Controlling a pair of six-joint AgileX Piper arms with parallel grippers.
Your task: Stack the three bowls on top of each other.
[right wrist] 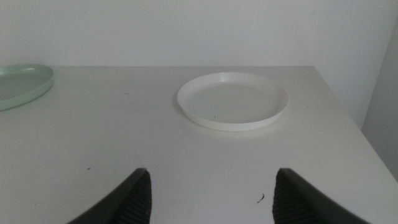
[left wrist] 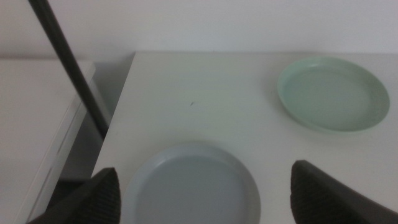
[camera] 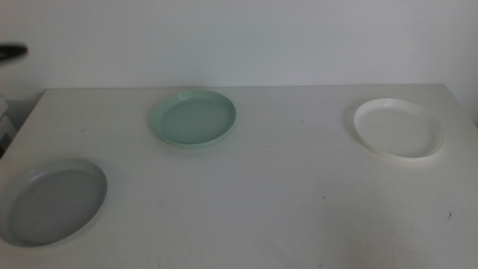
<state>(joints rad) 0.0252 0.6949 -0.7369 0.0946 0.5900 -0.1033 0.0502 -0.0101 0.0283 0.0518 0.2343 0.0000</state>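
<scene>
Three bowls lie apart on the white table (camera: 284, 194). The grey bowl (camera: 54, 202) is at the front left, the mint green bowl (camera: 195, 118) at the back left of centre, and the white bowl (camera: 399, 128) at the right. Only a bit of my left arm shows in the middle view. My left gripper (left wrist: 208, 186) is open, raised over the near side of the grey bowl (left wrist: 193, 183), with the green bowl (left wrist: 333, 93) beyond it. My right gripper (right wrist: 214, 186) is open above bare table, short of the white bowl (right wrist: 232, 101). Both grippers hold nothing.
A thin dark pole (left wrist: 68, 68) slants past the table's left edge, beside a low white cabinet (left wrist: 37, 124). The table's right edge (right wrist: 348, 112) runs close to the white bowl. A white wall stands behind the table.
</scene>
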